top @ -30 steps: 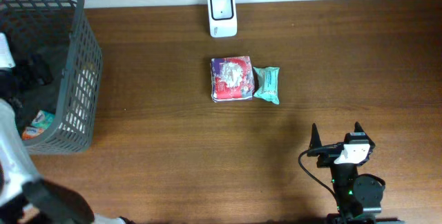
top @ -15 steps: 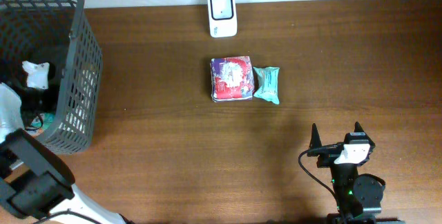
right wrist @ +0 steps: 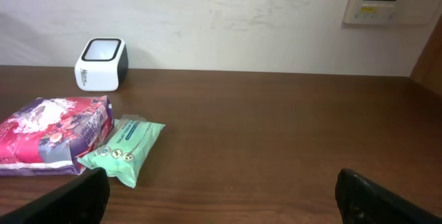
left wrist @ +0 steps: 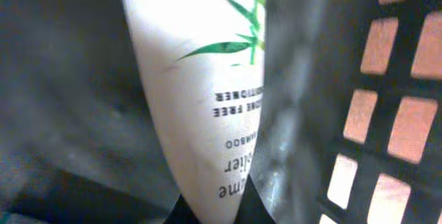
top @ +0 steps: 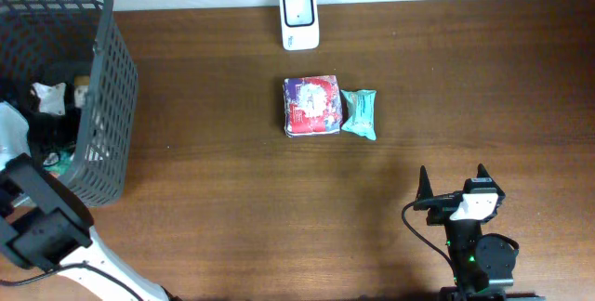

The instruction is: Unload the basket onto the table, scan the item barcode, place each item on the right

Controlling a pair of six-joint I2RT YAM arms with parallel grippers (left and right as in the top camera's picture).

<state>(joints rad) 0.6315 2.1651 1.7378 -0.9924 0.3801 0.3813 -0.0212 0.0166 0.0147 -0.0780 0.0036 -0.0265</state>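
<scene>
White tube (left wrist: pixel 200 79): stood inside the grey basket (top: pixel 107 87), close against its mesh wall.
Left gripper (left wrist: pixel 210 210): pinched tight on the tube's narrow end.
Right gripper (top: pixel 453 178): jaws spread wide, holding nothing.

Facing a white scanner (right wrist: pixel 101 63) at the wall (right wrist: pixel 228 23) across a brown table (right wrist: pixel 276 134).
At left, pink packet (right wrist: pixel 52 133) just beside green wipes pack (right wrist: pixel 124 148); framed by wide-spread fingers (right wrist: pixel 76 196) of the right gripper (right wrist: pixel 224 196).

Tight gap — tube (left wrist: pixel 200 79) beside basket wall (left wrist: pixel 404 82)
</scene>
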